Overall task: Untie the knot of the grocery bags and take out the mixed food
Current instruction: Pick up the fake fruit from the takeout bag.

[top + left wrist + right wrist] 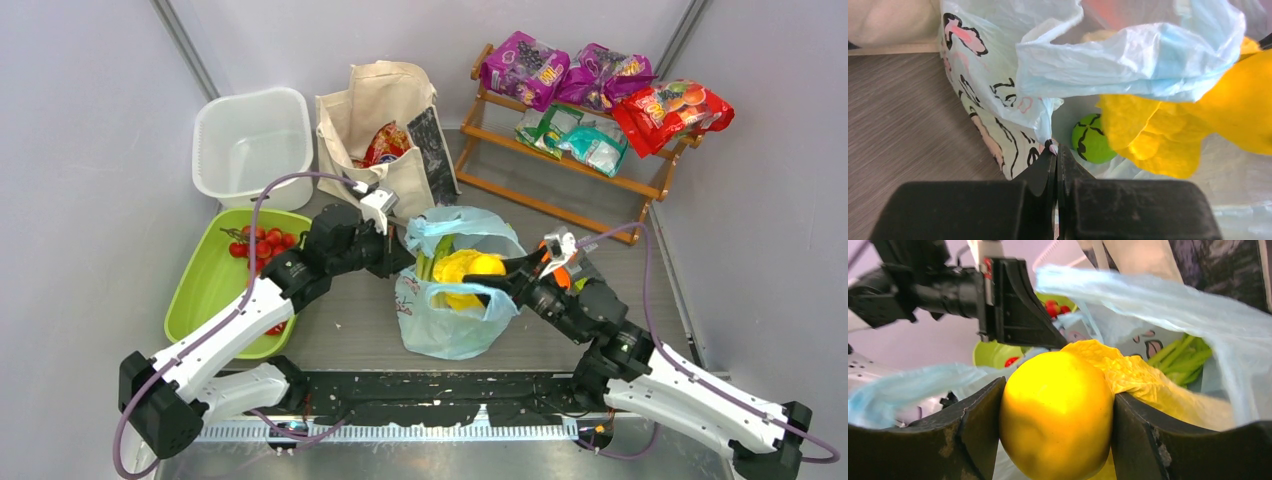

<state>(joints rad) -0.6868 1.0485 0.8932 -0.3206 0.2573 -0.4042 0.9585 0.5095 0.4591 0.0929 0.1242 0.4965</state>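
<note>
White tub (248, 97) behind green tray (195, 290); wooden rack (545, 206) holds purple packets (525, 68), teal packets (595, 145).

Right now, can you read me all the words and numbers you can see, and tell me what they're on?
No text can be read for sure.
Purple packets: yellow logo, too blurred.
Red packet: print too small.
Teal packets: print too small.
Tote, dark panel: pale marks, too small.
Blue bag: black cartoon squiggles, perhaps letters, too creased to read.
</note>
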